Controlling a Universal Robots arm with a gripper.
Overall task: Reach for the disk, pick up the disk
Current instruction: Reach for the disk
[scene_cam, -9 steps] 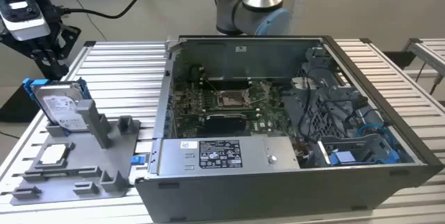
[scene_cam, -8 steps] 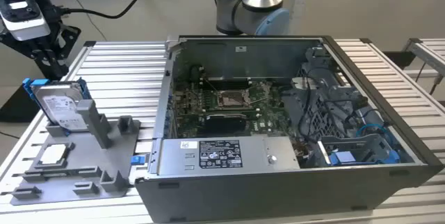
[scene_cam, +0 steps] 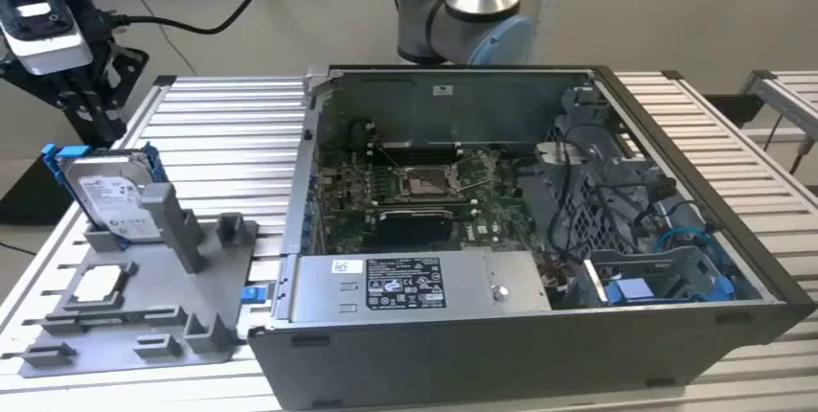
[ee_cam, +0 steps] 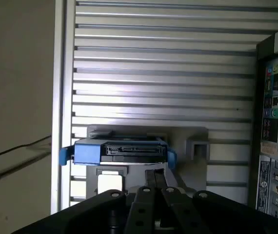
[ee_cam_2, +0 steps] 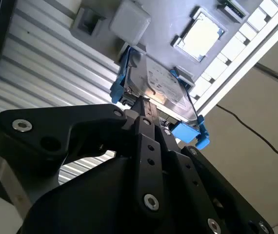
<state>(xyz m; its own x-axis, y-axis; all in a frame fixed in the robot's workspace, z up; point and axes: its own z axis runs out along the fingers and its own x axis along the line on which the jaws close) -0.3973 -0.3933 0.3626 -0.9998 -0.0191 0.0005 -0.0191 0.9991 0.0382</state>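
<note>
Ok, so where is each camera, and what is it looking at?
Exterior view: off the arm, up high, looking down over the table and the open computer case; the arm's base shows behind, the pincer above the disk at this view's left.
First wrist view: on the arm, looking past the pincer at the disk, edge on.
Second wrist view: on the arm, looking along the pincer at the label side of the disk and a chip.
Shared: all three show pincer and disk.
</note>
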